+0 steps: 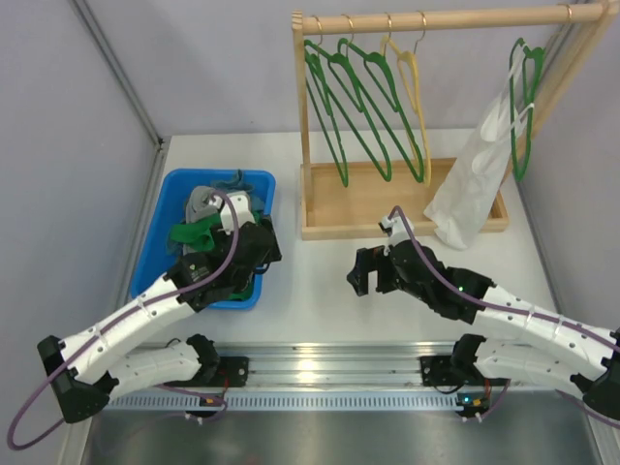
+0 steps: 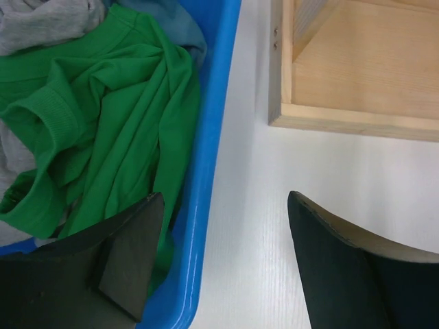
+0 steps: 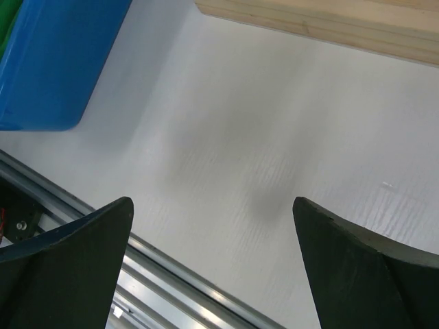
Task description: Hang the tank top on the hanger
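Note:
The bright green tank top (image 2: 116, 116) lies crumpled in the blue bin (image 2: 206, 157); from above it shows as a green patch (image 1: 191, 233) beside my left arm. The yellow hanger (image 1: 412, 87) hangs by its metal hook on the wooden rack's rail, to the right of three of the dark green ones. My left gripper (image 1: 260, 260) is open and empty at the bin's near right corner. In the left wrist view (image 2: 225, 205) one finger is over the green fabric and the other over the table. My right gripper (image 1: 373, 281) is open and empty above bare table in the right wrist view (image 3: 212, 205).
Grey (image 2: 41, 20) and teal (image 2: 171, 20) clothes share the bin. The wooden rack's base tray (image 1: 387, 228) stands behind my right gripper. Several dark green hangers (image 1: 349, 97) and a white garment (image 1: 475, 184) hang on it. A metal rail (image 1: 320, 363) runs along the near edge.

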Controlling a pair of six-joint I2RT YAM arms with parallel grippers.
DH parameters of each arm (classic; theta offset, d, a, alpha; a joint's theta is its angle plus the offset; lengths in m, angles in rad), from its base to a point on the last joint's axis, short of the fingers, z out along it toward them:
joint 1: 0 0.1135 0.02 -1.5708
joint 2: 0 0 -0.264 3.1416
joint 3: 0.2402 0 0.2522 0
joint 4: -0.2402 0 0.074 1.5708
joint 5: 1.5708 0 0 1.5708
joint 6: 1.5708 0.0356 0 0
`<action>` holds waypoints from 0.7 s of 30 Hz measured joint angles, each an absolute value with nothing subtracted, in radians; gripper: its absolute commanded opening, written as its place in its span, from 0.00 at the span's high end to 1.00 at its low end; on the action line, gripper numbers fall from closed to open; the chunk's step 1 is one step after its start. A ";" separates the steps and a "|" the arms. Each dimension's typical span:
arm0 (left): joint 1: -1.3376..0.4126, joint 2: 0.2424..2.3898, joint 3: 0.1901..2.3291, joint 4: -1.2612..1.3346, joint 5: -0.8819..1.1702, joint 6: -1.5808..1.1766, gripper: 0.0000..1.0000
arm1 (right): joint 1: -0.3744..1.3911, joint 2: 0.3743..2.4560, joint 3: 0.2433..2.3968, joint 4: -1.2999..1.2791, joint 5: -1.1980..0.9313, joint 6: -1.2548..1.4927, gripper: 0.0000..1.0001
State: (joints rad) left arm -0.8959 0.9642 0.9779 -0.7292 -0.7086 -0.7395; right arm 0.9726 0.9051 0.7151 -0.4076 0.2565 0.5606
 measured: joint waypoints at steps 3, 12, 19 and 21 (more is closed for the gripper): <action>-0.893 0.966 0.981 -0.753 -0.750 -0.767 0.14 | 0.973 0.905 0.714 -0.407 0.253 0.561 0.00; -0.670 1.126 1.116 -0.922 -0.824 -0.850 0.13 | 0.973 0.908 0.714 -0.404 0.220 0.560 0.00; -0.393 1.152 1.050 -0.854 -0.706 -0.774 0.11 | 0.973 0.939 0.714 -0.406 0.192 0.561 0.00; -0.360 1.172 1.026 -0.820 -0.669 -0.753 0.12 | 0.973 0.939 0.714 -0.404 0.185 0.561 0.00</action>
